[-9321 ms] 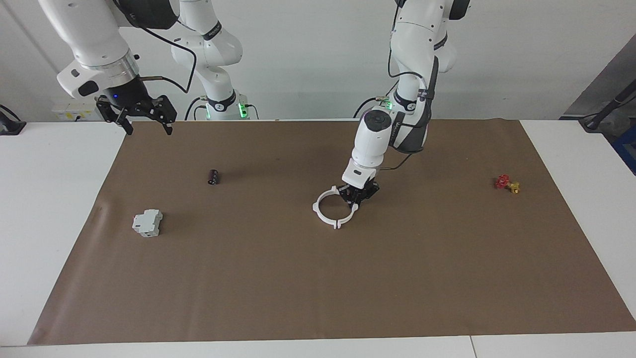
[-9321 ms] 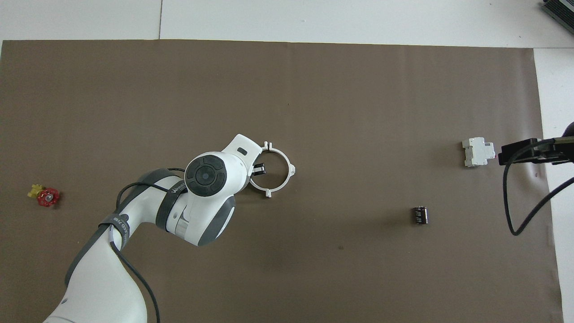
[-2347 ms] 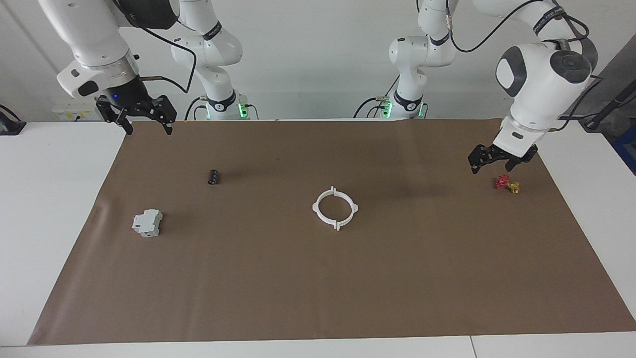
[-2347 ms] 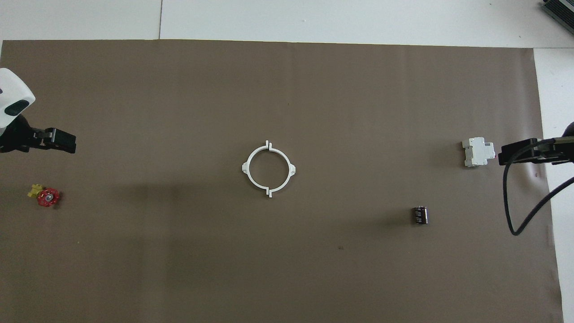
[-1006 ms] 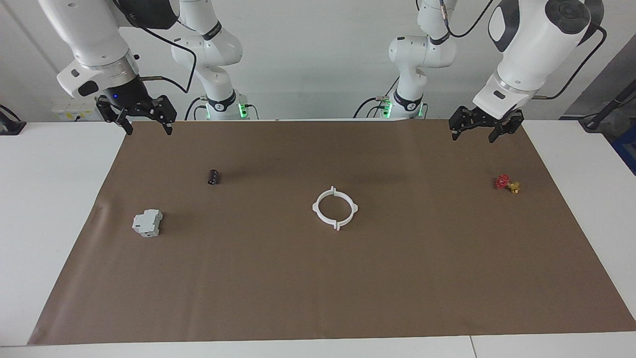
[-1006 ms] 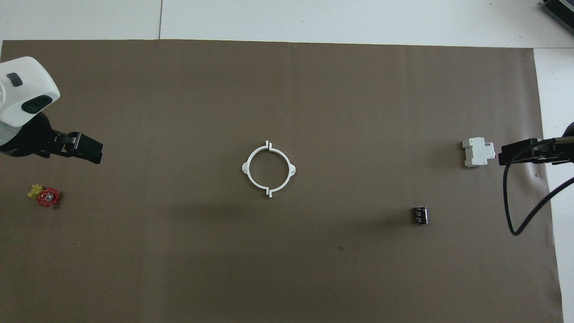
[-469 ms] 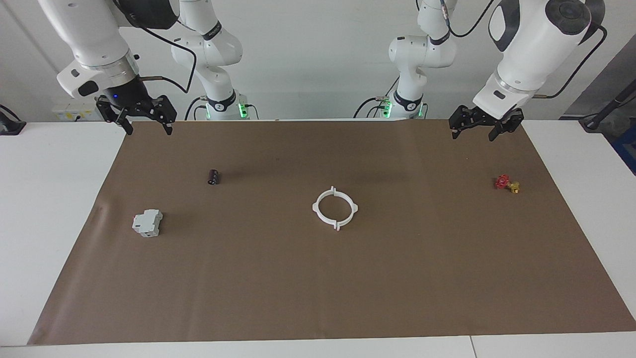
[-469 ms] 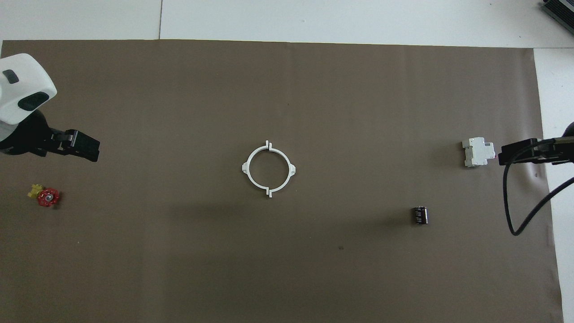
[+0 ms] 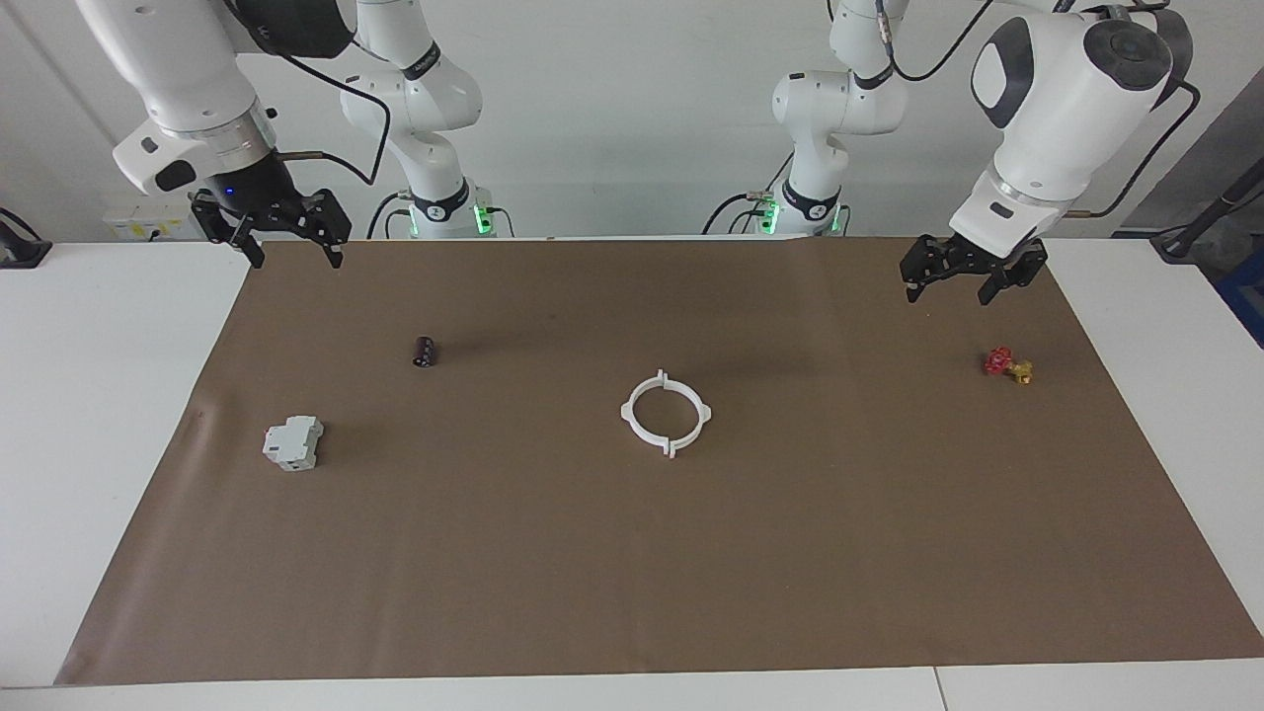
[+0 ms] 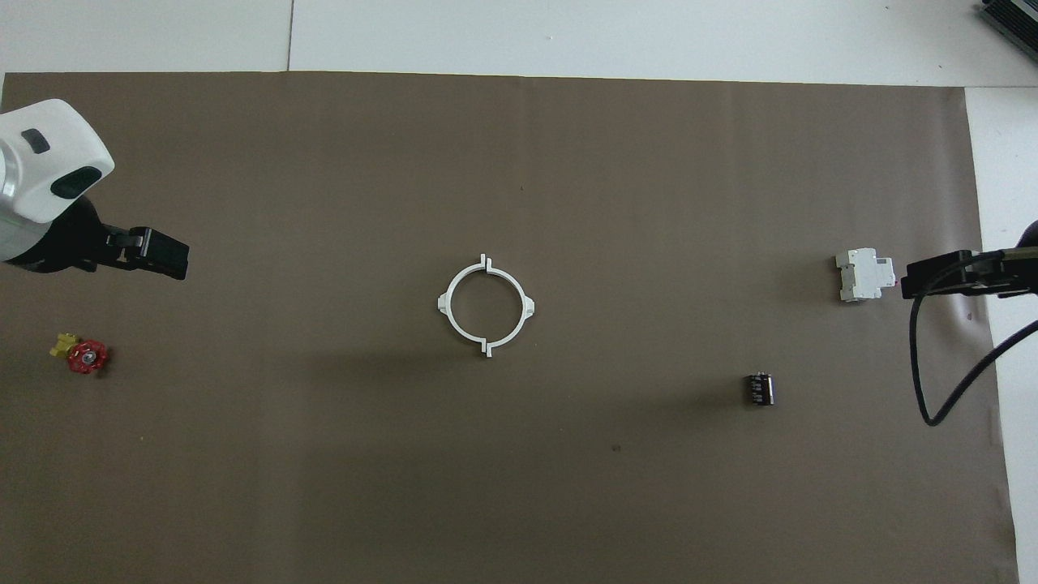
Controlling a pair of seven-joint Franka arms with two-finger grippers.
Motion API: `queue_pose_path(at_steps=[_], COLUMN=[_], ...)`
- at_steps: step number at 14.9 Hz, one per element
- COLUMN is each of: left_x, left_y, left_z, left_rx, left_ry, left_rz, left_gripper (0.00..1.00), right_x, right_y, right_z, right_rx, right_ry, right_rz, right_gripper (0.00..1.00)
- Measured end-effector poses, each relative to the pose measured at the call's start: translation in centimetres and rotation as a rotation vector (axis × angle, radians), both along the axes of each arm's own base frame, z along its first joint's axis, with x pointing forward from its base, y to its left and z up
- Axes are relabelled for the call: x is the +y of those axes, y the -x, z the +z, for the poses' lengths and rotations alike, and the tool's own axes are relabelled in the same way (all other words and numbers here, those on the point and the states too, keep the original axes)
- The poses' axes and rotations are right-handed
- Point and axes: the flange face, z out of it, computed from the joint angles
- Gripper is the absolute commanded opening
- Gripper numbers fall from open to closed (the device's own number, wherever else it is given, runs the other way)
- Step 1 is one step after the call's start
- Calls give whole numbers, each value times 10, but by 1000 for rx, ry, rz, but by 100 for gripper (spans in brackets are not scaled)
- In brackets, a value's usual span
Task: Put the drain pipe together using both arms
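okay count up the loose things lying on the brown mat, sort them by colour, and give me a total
White: 2, the ring of two half pieces, counted as one, and the boxy block
Black: 1, the small cylinder
Red and yellow: 1, the little valve
Total: 4

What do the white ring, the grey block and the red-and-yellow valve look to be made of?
Ring: thin matte white plastic, likely moulded, in two halves with flanged tabs. Grey block: pale matte plastic housing, boxy and stepped. Valve: red handwheel, yellowish body that could be brass or plastic; too small to tell.
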Motion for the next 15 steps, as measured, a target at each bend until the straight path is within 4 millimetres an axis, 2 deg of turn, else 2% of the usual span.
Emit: queue_pose_path(at_steps=[15], left_x=[-1], left_y=[-5], left_z=[7], left_rx=[-62], left_ry=[7], left_rz=[-1], left_gripper=[100], right_x=[0], right_y=[0], right_z=[0], right_rx=[0], right_ry=[0], right_rz=[0], right_gripper=[100])
